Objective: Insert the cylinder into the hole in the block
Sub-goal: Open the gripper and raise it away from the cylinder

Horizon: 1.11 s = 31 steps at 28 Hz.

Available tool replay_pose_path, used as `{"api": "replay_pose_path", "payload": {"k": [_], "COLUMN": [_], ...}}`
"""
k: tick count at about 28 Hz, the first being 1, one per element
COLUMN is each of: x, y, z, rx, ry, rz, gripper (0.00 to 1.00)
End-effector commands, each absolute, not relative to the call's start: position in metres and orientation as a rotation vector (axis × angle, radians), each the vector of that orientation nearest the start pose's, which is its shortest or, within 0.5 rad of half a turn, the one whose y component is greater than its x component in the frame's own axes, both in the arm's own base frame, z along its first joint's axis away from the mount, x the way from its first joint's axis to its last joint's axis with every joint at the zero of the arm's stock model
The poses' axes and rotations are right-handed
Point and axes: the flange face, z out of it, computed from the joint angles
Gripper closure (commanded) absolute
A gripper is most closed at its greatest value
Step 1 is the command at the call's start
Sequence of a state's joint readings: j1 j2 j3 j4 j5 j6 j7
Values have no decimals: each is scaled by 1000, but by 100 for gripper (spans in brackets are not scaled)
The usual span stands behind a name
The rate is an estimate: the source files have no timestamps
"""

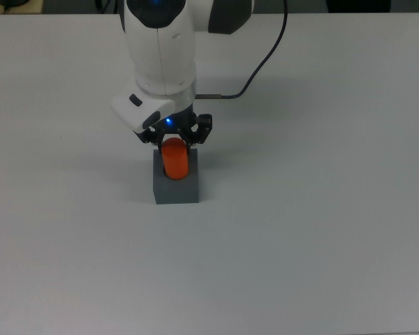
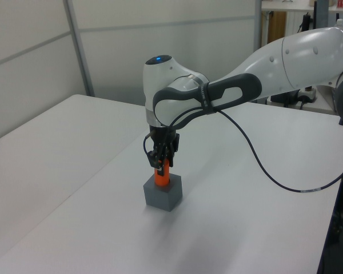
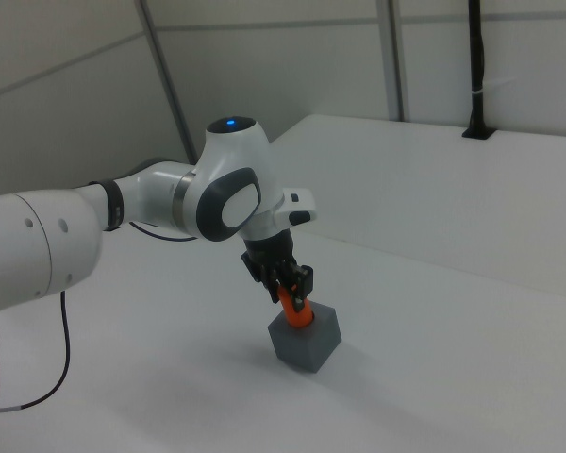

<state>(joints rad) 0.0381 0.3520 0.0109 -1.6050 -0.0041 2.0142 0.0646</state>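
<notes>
Our gripper pinches the cylinder by its upper end, its lower end standing in the block's hole; we judge a straight, vertical descent before letting go serves best.

The cylinder covers the hole in the block. The gripper doesn't hide the cylinder's top in the top view. The top view's upper edge crops the arm.

No readable text, labels, brand names, numbers or signs appear in any of the three views: none on the robot arm, the block, the cylinder, or the table.
</notes>
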Motion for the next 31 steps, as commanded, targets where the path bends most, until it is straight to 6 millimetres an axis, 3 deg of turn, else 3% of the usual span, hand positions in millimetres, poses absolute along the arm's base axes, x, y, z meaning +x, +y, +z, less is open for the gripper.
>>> {"api": "replay_pose_path", "payload": {"k": [1, 3, 4, 6, 7, 15, 21, 31], "x": [666, 665, 665, 665, 665, 660, 641, 585], "y": [37, 38, 37, 37, 37, 34, 32, 20], "z": [429, 428, 428, 428, 428, 447, 492, 584], "rx": [-3125, -3127, -3127, -3128, -3130, -3132, -3130, -3143], "ry": [34, 31, 31, 32, 31, 34, 44, 52], "rz": [-71, -61, -61, -64, -64, -55, -54, -46], "gripper": [75, 65, 38, 6, 0, 0, 0, 0]}}
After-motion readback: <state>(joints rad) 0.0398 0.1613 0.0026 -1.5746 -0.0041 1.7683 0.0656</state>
